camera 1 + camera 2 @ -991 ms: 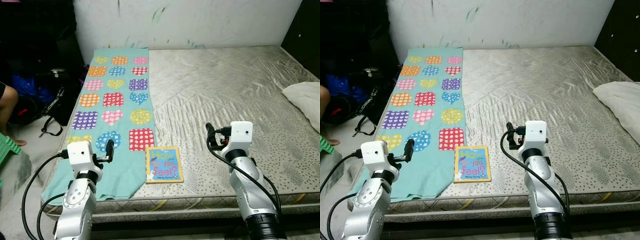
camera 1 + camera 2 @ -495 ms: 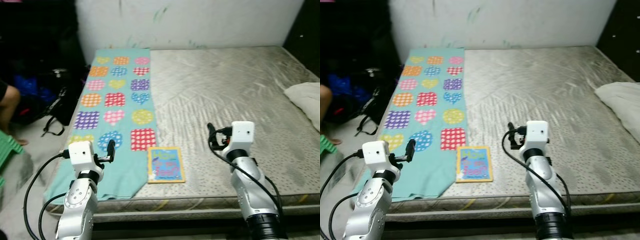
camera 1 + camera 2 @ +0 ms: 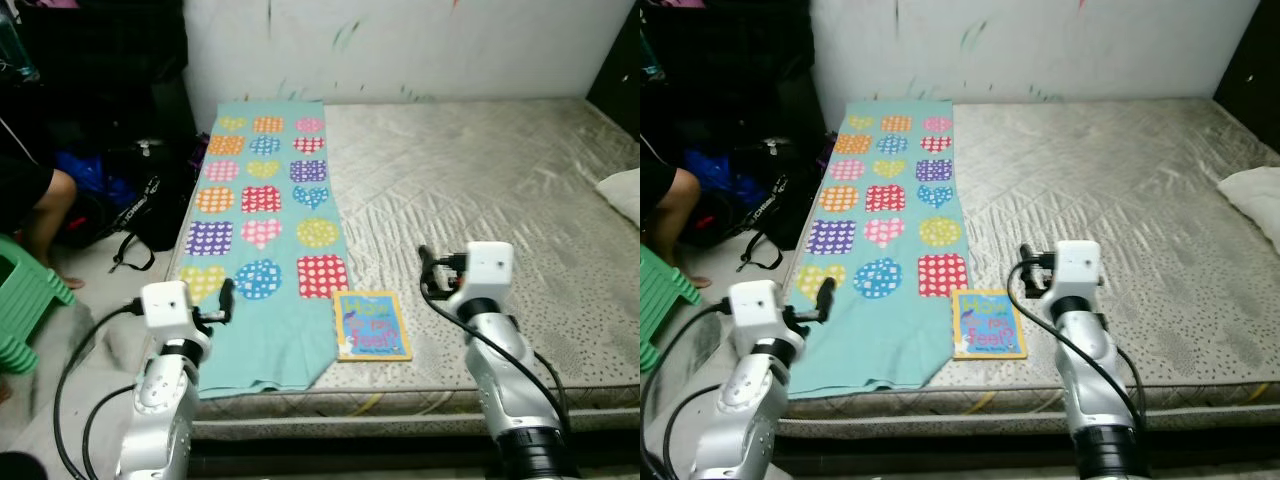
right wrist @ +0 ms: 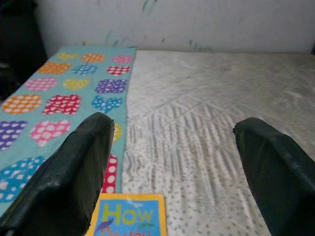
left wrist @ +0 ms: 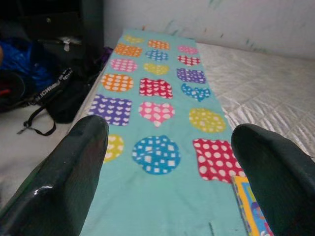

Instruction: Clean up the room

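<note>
The book [image 3: 372, 325] is lying flat at the mattress's [image 3: 520, 190] near edge, its long axis running 6 to 12 o'clock, its yellow-bordered blue cover facing up. The left end effector [image 5: 167, 162] and right end effector [image 4: 172, 162] are hovering level, fingers spread, empty, at the book's 9 and 3 o'clock. The book is touching the heart-patterned blanket [image 3: 262, 210].

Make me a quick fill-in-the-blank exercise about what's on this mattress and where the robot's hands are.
1. The picture book lies flat near the front edge of the ____.
2. The teal cloth beside the book is printed with dotted squares, circles and ____.
3. The left hand hangs over the cloth with its fingers ____.
4. The right hand holds ____, its fingers spread to the right of the book.

Missing words: mattress; hearts; open; nothing
</note>
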### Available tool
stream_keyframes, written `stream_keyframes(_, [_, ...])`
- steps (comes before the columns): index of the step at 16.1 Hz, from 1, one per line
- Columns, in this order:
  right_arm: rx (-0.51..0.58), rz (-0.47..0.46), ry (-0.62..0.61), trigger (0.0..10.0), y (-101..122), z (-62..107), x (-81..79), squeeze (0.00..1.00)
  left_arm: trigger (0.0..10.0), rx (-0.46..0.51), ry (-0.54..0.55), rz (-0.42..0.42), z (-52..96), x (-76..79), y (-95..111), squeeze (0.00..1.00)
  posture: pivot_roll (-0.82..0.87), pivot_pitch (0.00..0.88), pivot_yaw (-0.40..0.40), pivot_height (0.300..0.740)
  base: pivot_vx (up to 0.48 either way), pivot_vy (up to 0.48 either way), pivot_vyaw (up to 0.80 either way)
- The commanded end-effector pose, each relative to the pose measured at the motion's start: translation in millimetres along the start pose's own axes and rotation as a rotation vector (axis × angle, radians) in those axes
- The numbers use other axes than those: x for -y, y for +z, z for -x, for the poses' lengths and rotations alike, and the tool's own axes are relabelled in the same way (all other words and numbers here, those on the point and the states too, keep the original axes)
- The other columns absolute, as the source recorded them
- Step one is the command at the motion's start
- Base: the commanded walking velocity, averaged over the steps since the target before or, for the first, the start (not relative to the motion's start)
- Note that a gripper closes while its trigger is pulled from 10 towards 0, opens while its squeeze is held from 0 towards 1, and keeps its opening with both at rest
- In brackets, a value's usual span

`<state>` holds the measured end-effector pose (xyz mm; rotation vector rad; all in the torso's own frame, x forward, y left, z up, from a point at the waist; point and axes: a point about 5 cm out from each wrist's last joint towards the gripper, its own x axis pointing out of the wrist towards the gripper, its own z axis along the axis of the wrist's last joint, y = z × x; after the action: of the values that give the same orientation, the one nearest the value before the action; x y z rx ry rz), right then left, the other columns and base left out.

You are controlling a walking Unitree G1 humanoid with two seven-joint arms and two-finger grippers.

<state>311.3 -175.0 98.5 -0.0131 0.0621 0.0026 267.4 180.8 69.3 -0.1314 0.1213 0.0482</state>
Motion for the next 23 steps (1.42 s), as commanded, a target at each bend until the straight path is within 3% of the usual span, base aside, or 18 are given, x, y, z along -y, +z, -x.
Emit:
stream_keyframes(1, [0.012, -0.003, 0.018, 10.0, 3.2, -2.3, -5.3, 0.00, 10.0, -0.002, 0.012, -0.014, -1.3, -5.0, 2.0, 0.00, -0.06, 0.000, 0.042, 0.740, 0.000, 0.450, 0.00])
stream_keyframes(4, [0.016, 0.003, 0.018, 10.0, 4.5, -3.1, -4.6, 0.00, 10.0, -0.003, 0.013, -0.010, -2.3, -4.6, 1.5, 0.00, -0.07, 0.000, 0.040, 0.740, 0.000, 0.420, 0.00])
stream_keyframes(15, [0.023, 0.022, 0.042, 10.0, 5.2, -1.5, -7.8, 0.00, 10.0, 0.010, -0.033, 0.018, -1.5, -0.6, 3.3, 0.00, -0.07, 0.000, 0.042, 0.740, 0.000, 0.000, 0.00])
stream_keyframes(20, [0.023, 0.019, 0.047, 10.0, 4.9, -0.9, -8.3, 0.00, 10.0, 0.015, -0.059, 0.033, -1.3, 1.8, 4.1, 0.00, -0.08, 0.000, 0.041, 0.740, 0.000, 0.000, -0.76])
stream_keyframes(23, [0.025, 0.019, 0.048, 10.0, 5.3, -2.0, -8.5, 0.00, 10.0, 0.018, -0.072, 0.039, -0.8, 3.1, 4.5, 0.00, -0.08, 0.000, 0.041, 0.740, 0.000, 0.000, -0.13])
